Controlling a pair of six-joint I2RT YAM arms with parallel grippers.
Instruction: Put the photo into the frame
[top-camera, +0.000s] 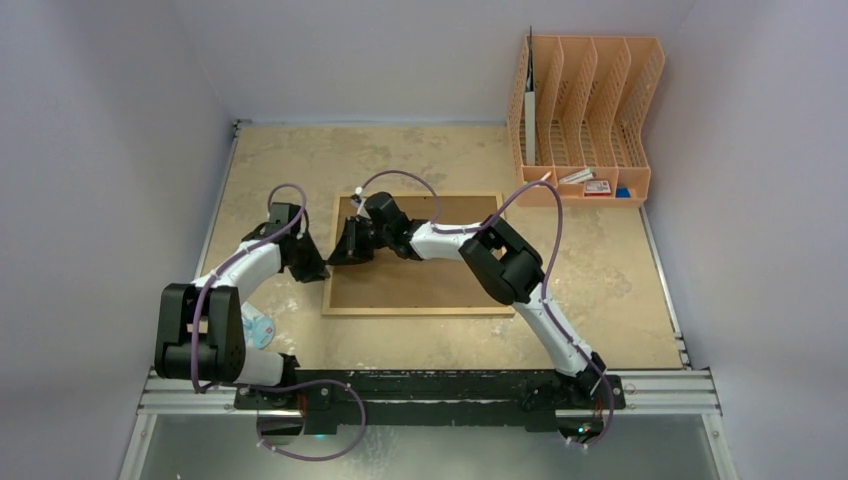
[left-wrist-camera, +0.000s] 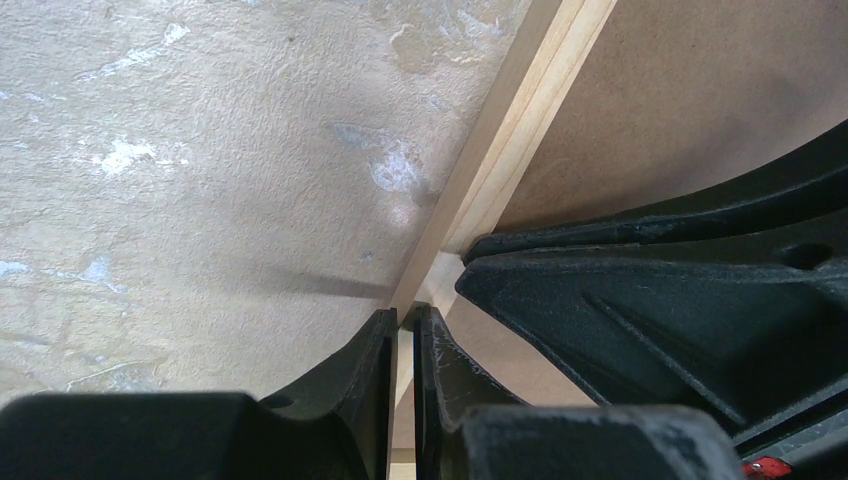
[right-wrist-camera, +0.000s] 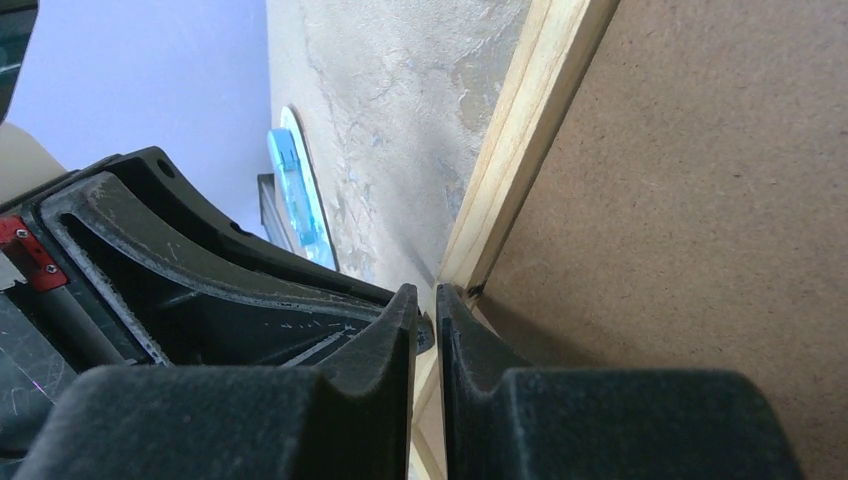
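Note:
The frame (top-camera: 430, 275) lies flat, brown fibreboard back up, light-wood border around it. The photo is not in view. My left gripper (top-camera: 316, 270) is at the frame's left edge. In the left wrist view its tips (left-wrist-camera: 405, 318) stand shut to a thin slit over the wood border (left-wrist-camera: 520, 130). My right gripper (top-camera: 342, 254) reaches across the frame to the same edge. Its tips (right-wrist-camera: 428, 296) are shut to a slit where the border (right-wrist-camera: 520, 150) meets the back board. The two grippers are nearly touching.
An orange file organiser (top-camera: 585, 110) stands at the back right with small items at its foot. A round white and blue object (top-camera: 258, 325) lies by the left arm's base and shows in the right wrist view (right-wrist-camera: 295, 185). The table's left wall is close.

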